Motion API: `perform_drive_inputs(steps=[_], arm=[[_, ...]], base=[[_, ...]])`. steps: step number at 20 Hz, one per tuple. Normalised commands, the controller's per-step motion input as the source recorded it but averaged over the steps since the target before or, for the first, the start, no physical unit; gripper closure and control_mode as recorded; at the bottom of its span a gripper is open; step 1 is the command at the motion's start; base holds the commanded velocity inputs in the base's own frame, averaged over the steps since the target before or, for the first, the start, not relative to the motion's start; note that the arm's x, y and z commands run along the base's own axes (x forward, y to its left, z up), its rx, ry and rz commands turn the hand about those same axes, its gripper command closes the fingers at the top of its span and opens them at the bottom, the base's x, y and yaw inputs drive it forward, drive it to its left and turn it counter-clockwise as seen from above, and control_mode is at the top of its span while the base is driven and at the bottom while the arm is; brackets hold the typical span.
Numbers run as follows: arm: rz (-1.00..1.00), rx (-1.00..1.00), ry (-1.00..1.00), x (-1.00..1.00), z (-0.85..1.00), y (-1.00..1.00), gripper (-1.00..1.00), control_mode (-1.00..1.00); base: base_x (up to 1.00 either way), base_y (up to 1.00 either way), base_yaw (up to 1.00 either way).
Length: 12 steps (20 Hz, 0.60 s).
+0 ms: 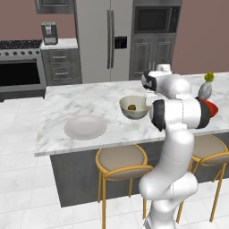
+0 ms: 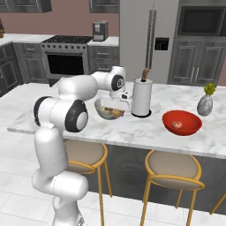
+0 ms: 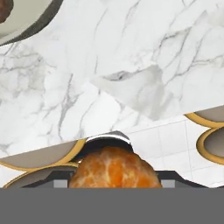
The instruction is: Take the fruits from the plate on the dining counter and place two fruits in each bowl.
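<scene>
My gripper (image 3: 111,183) is shut on an orange fruit (image 3: 109,167), which bulges up between the fingertips in the hand view. In the right base view the gripper (image 2: 115,110) hangs right at the beige-grey bowl (image 2: 102,114) and covers much of it. That bowl (image 1: 134,108) holds a brownish fruit (image 1: 132,107), and its rim (image 3: 30,22) shows at the hand view's upper left. The red bowl (image 2: 182,122) holds a reddish fruit (image 2: 176,125). The pale grey plate (image 1: 85,127) lies bare on the dining counter (image 1: 67,103).
A paper towel holder (image 2: 142,97) stands just right of the beige bowl. A small vase (image 2: 205,104) sits beyond the red bowl. Round stools (image 1: 121,161) with gold frames line the counter's near edge. Stove, cabinets and fridge stand behind.
</scene>
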Motion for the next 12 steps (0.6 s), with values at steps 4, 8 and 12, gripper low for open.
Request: perform_drive_inputs(steps=[4, 8, 12], arm=[[-0.07, 0.00, 0.06, 0.08, 0.00, -0.92, 1.00, -1.00], [-0.09, 0.00, 0.00, 0.06, 0.00, -0.89, 1.00, -1.00], [-0.10, 0.00, 0.00, 0.14, 0.00, -0.85, 1.00, -1.00]], base=[[0.00, 0.00, 0.00], [0.00, 0.00, 0.00], [0.00, 0.00, 0.00]])
